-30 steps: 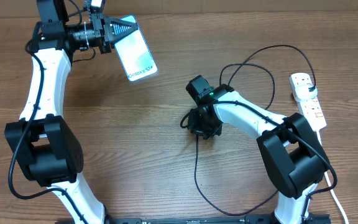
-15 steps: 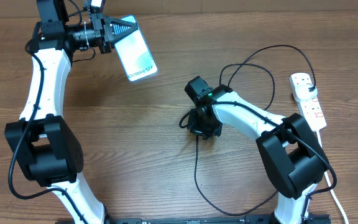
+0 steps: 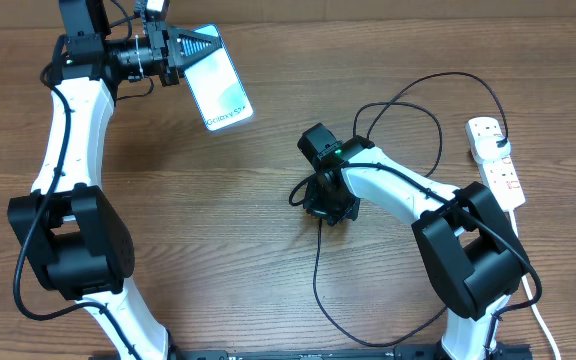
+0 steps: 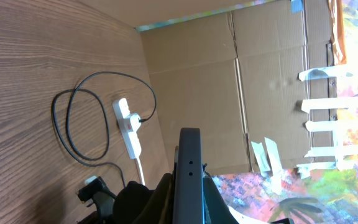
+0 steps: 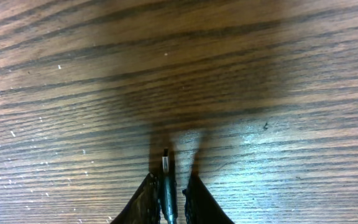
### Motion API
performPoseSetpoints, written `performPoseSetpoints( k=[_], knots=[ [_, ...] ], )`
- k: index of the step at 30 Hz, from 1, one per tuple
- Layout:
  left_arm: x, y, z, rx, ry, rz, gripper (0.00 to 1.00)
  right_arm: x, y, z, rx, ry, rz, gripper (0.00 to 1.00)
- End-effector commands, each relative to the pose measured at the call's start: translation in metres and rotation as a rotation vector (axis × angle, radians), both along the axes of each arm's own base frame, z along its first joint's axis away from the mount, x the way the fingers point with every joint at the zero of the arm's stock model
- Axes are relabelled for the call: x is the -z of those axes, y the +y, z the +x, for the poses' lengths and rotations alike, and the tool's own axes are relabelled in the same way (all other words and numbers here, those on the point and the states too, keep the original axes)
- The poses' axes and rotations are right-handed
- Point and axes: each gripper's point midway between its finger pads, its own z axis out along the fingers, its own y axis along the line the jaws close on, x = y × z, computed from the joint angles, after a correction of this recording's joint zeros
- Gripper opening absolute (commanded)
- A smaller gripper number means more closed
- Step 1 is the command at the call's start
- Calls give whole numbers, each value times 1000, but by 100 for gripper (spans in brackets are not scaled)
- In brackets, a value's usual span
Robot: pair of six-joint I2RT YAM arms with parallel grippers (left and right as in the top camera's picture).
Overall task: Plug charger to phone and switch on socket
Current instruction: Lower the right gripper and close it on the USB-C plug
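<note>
My left gripper (image 3: 203, 45) is shut on the top end of the phone (image 3: 223, 95) and holds it at the far left, its lit "Galaxy S24+" screen facing up. In the left wrist view the phone (image 4: 189, 155) shows edge-on between the fingers (image 4: 189, 205). My right gripper (image 3: 319, 208) points down at mid-table. It is closing on the small plug tip (image 5: 165, 165) of the black charger cable (image 3: 317, 270), just above the wood. The cable loops to its black plug (image 3: 501, 147) in the white socket strip (image 3: 509, 185) at the right.
The cable lies in loose loops between my right arm and the strip (image 4: 129, 127), and trails toward the front edge. A cardboard wall (image 4: 216, 81) stands behind the table's far edge. The strip's white cord (image 3: 540, 320) runs off the front right.
My right gripper has shifted very slightly left with the plug tip. The left arm and the phone have not moved.
</note>
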Motion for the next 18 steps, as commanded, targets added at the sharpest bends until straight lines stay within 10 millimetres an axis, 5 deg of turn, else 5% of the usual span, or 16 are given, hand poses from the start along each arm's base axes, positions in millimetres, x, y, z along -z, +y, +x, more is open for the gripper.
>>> performPoseSetpoints(
  k=[1,9,18],
  knots=[
    [-26,-4,-11,37,-74,-14,4,9,-4,-4,4,16,-31,14],
    [-26,-4,-11,37,-73,-15,4,9,-4,-4,7,20,-29,13],
    [-27,-4,-11,38,-74,-15,4,9,-4,-7,25,33,-29,21]
  ],
)
